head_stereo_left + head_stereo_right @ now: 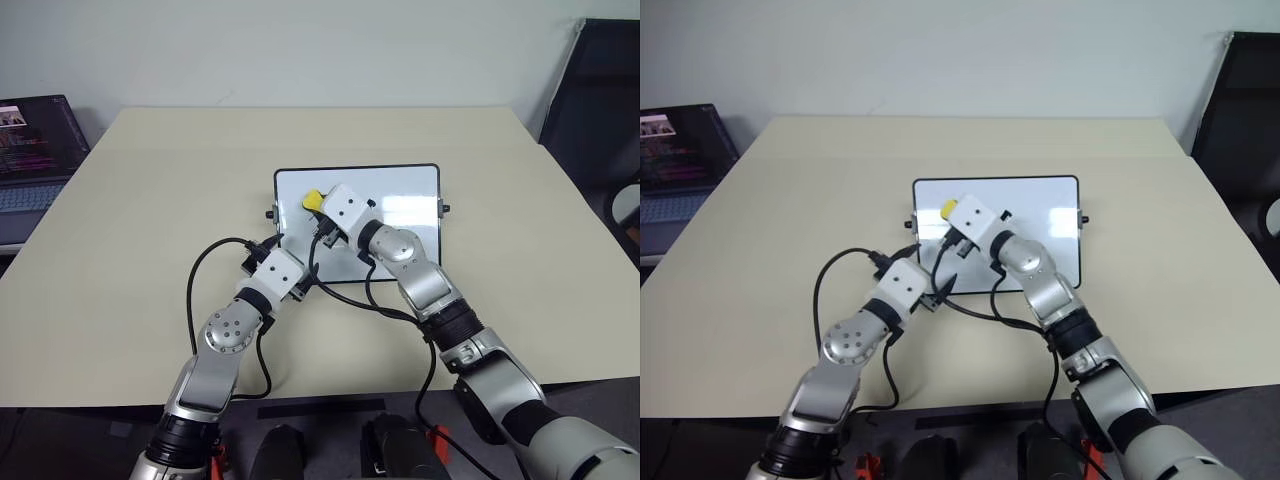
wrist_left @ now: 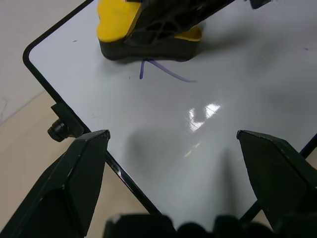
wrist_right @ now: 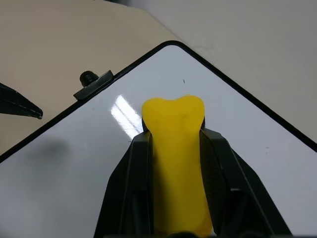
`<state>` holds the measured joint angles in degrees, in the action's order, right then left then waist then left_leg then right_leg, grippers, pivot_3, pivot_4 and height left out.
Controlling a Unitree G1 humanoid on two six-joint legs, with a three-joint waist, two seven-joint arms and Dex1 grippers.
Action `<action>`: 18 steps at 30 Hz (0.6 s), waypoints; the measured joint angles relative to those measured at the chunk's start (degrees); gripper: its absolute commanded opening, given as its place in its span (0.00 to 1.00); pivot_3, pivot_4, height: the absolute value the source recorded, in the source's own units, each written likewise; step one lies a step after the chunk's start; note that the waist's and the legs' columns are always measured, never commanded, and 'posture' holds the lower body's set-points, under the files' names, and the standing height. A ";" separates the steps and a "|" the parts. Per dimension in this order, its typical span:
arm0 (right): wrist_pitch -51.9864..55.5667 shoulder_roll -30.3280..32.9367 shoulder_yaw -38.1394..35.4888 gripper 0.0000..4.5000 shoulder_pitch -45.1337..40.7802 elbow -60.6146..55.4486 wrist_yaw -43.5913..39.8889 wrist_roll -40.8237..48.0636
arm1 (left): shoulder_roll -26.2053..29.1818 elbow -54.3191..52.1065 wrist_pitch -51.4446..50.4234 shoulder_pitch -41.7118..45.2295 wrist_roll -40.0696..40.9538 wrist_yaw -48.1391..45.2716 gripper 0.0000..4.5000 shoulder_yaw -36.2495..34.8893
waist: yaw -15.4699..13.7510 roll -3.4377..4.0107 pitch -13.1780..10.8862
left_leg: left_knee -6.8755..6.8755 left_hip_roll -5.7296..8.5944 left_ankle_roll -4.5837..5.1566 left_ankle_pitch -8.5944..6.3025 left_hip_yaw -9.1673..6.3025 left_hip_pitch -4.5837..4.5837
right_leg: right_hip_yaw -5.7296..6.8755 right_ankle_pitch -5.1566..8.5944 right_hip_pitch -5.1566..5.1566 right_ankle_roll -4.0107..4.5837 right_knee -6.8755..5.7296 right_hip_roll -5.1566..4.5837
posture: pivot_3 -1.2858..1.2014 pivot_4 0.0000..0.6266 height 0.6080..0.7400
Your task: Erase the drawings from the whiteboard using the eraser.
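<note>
While right gripper (image 3: pixel 174 148) pinches yellow eraser (image 3: pixel 176 148) flat on whiteboard (image 1: pixel 410 215), purple squiggle (image 2: pixel 163 72) just beside it, left gripper (image 2: pixel 173 148) spread over board's near-left corner.

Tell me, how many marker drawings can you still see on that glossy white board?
1: a thin dark marker squiggle on the black-framed glossy white board, right beside the yellow block eraser clamped in the right gripper. Others may hide beneath the eraser or arms.
</note>
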<state>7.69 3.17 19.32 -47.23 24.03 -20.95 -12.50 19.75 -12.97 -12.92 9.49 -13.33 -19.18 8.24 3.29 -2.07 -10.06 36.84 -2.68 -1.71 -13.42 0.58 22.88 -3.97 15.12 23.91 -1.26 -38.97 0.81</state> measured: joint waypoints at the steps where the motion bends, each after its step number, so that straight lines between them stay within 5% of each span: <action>1: 0.12 -0.33 0.25 0.21 -0.01 0.03 0.00 -0.32 | -0.06 -0.06 -0.24 -0.03 0.00 0.01 1.00 0.00 | 0.03 0.00 0.00 | 0.00 0.00 0.00 0.00 0.00 -0.02 | 0.00 -0.01 -0.01 0.01 0.00 0.01 | 0.52 0.24 1.00; 12: 2.13 0.36 4.64 0.21 4.59 -3.89 -6.00 -1.17 | -0.35 -1.31 -1.65 -1.75 -0.09 0.27 1.00 -0.16 | 0.04 0.00 0.01 | 0.04 -0.01 0.00 0.00 -0.07 -0.07 | 0.04 -0.03 -0.09 0.04 0.00 0.02 | 0.52 0.24 1.00; 18: -1.81 0.32 3.93 0.21 -2.36 5.26 -2.52 -1.81 | -0.71 -1.47 -1.76 -1.32 -0.08 0.97 1.00 -0.20 | 0.06 0.01 0.00 | 0.10 0.01 0.08 0.06 -0.06 -0.29 | 0.08 -0.16 -0.31 0.10 -0.01 0.04 | 0.52 0.24 1.00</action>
<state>5.88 3.49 23.25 -49.59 29.29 -23.48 -14.31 19.04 -14.44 -14.68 8.16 -13.41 -18.21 8.04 3.35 -2.07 -10.05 36.94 -2.67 -1.63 -13.36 0.52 22.59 -3.89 14.96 23.60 -1.16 -38.98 0.85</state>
